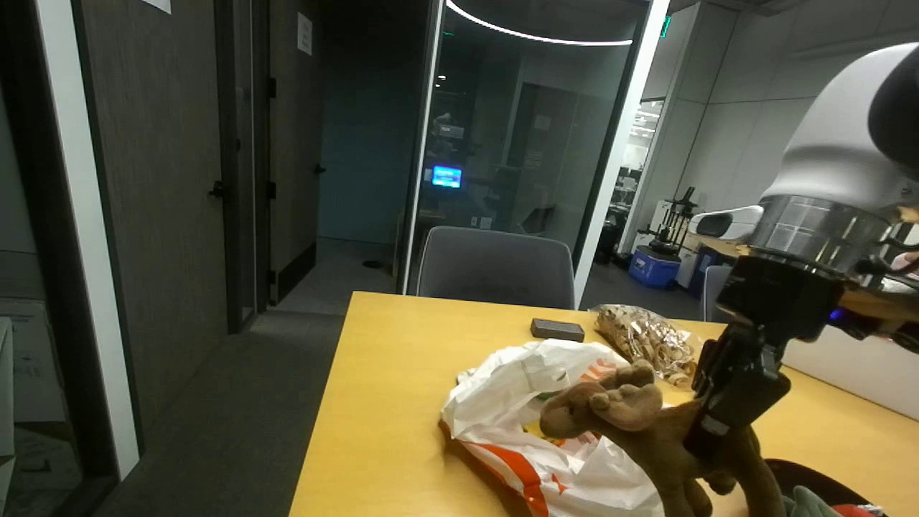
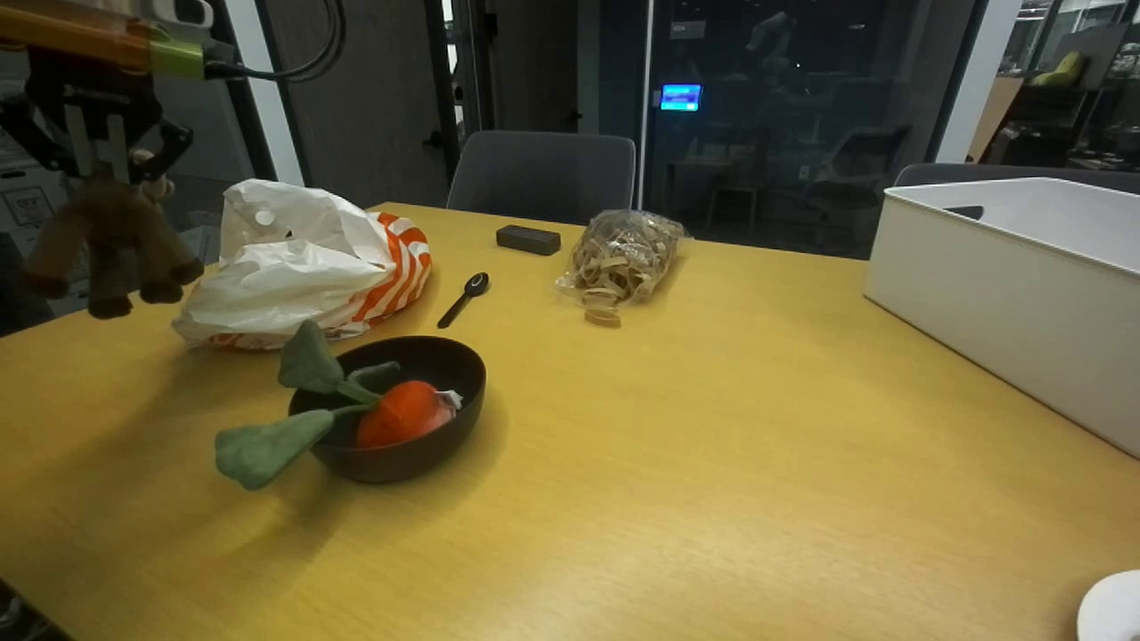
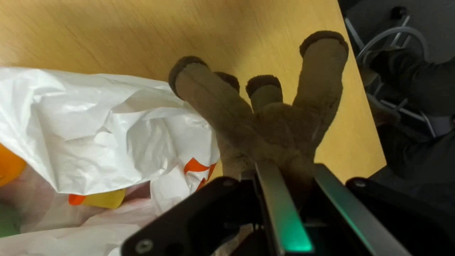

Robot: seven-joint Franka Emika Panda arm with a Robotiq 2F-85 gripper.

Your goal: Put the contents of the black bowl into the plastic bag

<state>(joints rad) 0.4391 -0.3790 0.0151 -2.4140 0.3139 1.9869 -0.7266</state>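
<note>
At the far left of an exterior view, the hand (image 2: 104, 171) is clamped on a brown plush toy (image 2: 111, 227); its two metal fingers (image 3: 279, 202) bear on the toy from opposite sides, and the toy's legs point downward. Immediately to the right, the white plastic bag (image 2: 294, 276), printed orange-red, rests on the table (image 2: 712, 427). Contact between toy and bag cannot be determined. In the wrist view, an orange item (image 3: 10, 165), a yellow item (image 3: 108, 200) and a green item (image 3: 7, 220) are visible inside the bag's opening.

Next to the right, and nearer the camera, is the black bowl (image 2: 405, 465). It contains an orange-red item (image 2: 401, 415) whose green leaves (image 2: 272, 448) extend over the rim. A black spoon (image 2: 476, 285) lies behind the bowl, just beside the bag. A dark rectangular block (image 2: 528, 239) follows, near the far edge of the table, with a grey chair (image 2: 543, 174) behind it. To the right of the block lies a clear bag of tan bands (image 2: 623, 254). At the right, a white open-topped bin (image 2: 1006, 285) stands on the table; a white rounded object (image 2: 1113, 614), cut off by the frame, occupies the lower right corner.
</note>
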